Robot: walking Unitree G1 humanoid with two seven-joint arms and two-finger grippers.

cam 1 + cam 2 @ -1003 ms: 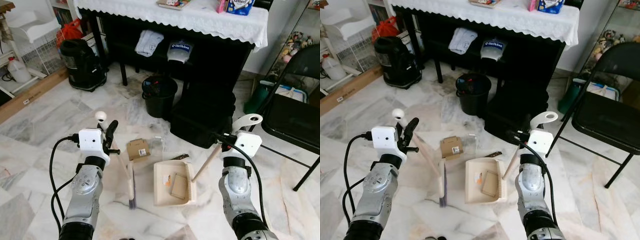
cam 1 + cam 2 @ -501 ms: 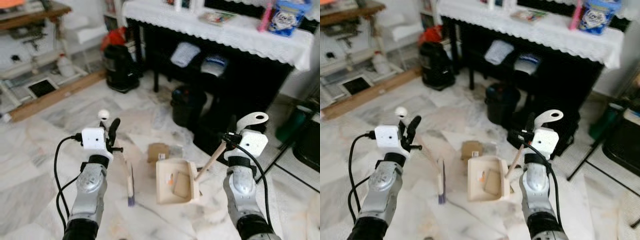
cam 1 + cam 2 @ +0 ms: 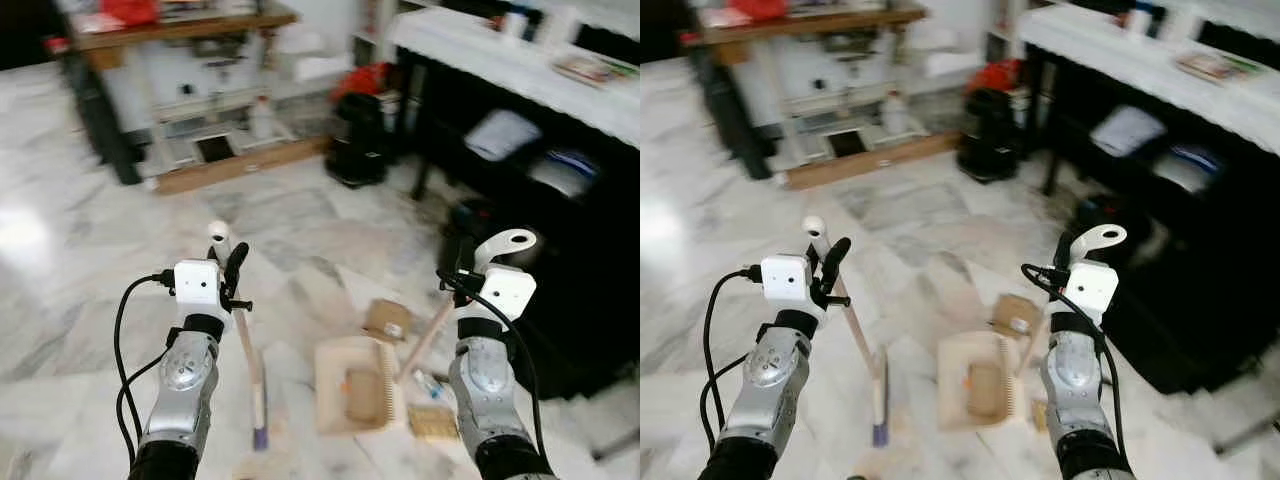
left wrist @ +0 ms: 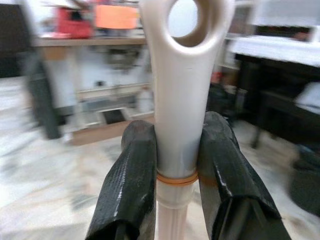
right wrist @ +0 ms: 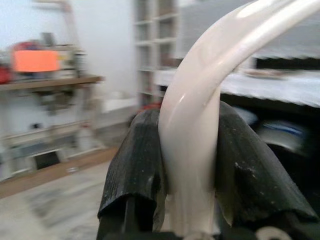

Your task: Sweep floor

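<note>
My left gripper (image 3: 229,268) is shut on the pale broom handle (image 3: 240,330), just under its looped top. The broom's head (image 3: 258,392) rests on the marble floor below. In the left wrist view both black fingers (image 4: 132,185) press the handle (image 4: 175,125). My right gripper (image 3: 461,276) is shut on the dustpan's handle (image 3: 430,335) near its white loop, and the right wrist view shows the fingers (image 5: 134,165) clamped around it (image 5: 195,130). The beige dustpan (image 3: 335,372) lies on the floor between my arms with a cardboard piece (image 3: 362,384) inside.
A small cardboard box (image 3: 388,320) lies beyond the dustpan and a flat brown scrap (image 3: 432,422) sits by its right side. A black table with a white cloth (image 3: 520,70) fills the right, with a black bin (image 3: 465,215) below. A black vacuum (image 3: 360,140) and wooden plank (image 3: 240,165) are behind.
The whole view has swung to the left and blurred, bringing more open floor and the back shelves into sight. Both grippers keep their hold on broom and dustpan.
</note>
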